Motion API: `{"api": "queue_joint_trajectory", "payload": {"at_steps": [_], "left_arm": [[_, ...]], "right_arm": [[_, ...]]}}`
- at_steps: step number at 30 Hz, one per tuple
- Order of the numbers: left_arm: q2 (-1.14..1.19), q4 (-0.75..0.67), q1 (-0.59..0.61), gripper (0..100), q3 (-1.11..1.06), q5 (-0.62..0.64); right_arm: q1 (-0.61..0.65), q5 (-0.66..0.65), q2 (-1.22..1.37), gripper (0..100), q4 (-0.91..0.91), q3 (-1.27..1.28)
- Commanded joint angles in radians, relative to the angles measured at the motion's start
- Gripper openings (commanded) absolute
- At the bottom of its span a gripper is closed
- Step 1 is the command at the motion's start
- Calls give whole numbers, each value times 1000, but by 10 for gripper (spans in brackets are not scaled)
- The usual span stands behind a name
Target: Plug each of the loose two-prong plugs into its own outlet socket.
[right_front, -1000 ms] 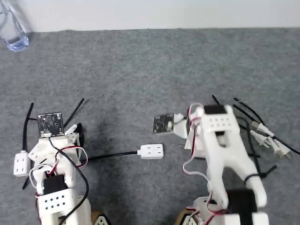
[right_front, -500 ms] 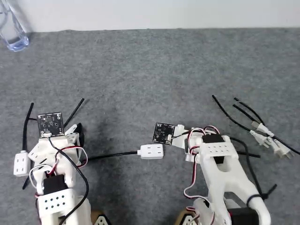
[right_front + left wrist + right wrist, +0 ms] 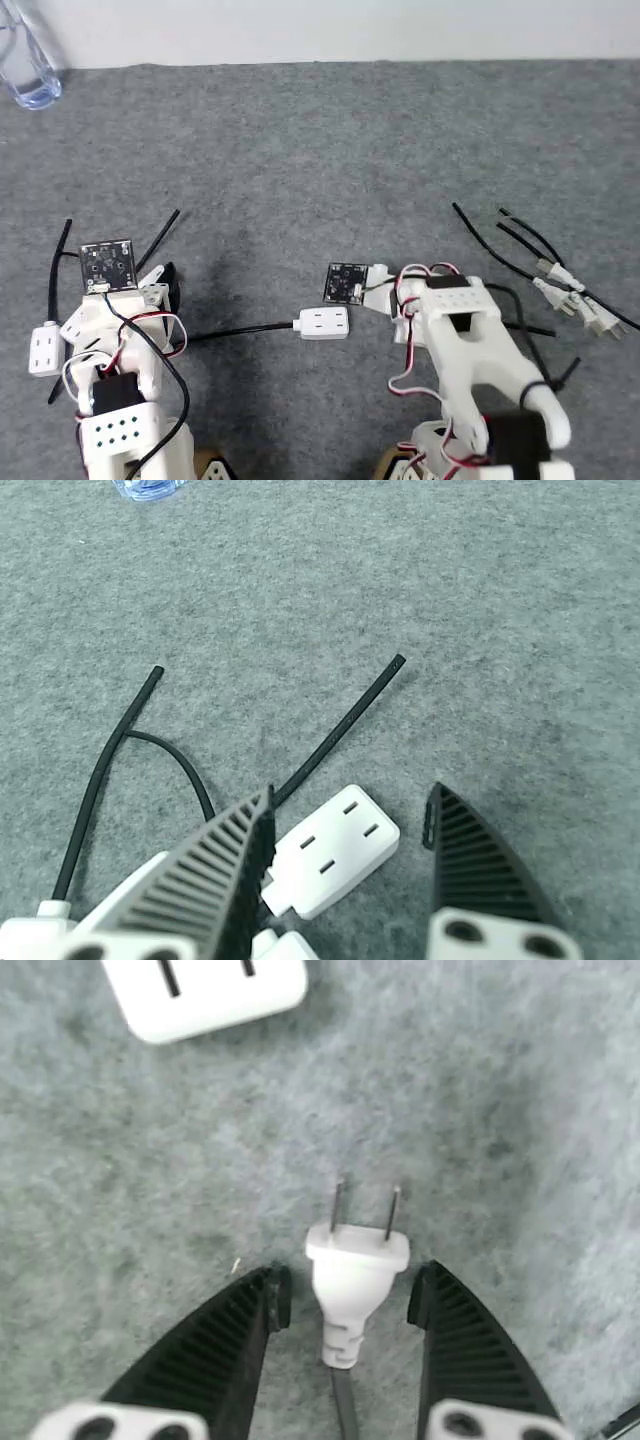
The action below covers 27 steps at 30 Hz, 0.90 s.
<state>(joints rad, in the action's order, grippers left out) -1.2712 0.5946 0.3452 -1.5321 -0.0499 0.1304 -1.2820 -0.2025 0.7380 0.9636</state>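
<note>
As the right gripper (image 3: 347, 1278) has drawn back nearward, it now straddles a two-prong plug (image 3: 355, 1260) lying near the table's centre, jaws part open and holding nothing. The prongs point toward the outlet socket (image 3: 205, 995) just left, so closing on the plug appears next.

Counter (image 3: 300, 140): grey matt cloth, rough and fibrous. Plug (image 3: 355, 1265): smooth white plastic with two bare metal prongs. Socket (image 3: 322, 322): smooth white plastic, slightly glossy. Cord (image 3: 340, 725): black, smooth, matt sheath. Right hand (image 3: 347, 1282), fingers (image 3: 235, 1345): black matt plastic, ribbed. Arm (image 3: 470, 330): white matt plastic.
</note>
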Motion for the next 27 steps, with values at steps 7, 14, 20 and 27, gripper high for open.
{"api": "queue_joint_trajectory", "payload": {"at_steps": [7, 14, 20, 27], "left_arm": [[-2, -21, -6, 229, 4, -9], [-2, -21, -6, 229, 4, -9], [-2, -21, -6, 229, 4, -9], [-2, -21, -5, 229, 4, -9]], "right_arm": [[4, -6, 53, 154, -19, -106], [4, -5, 44, 154, 2, -132], [15, -5, 42, 154, 137, -206], [22, -3, 54, 154, 148, -227]]}}
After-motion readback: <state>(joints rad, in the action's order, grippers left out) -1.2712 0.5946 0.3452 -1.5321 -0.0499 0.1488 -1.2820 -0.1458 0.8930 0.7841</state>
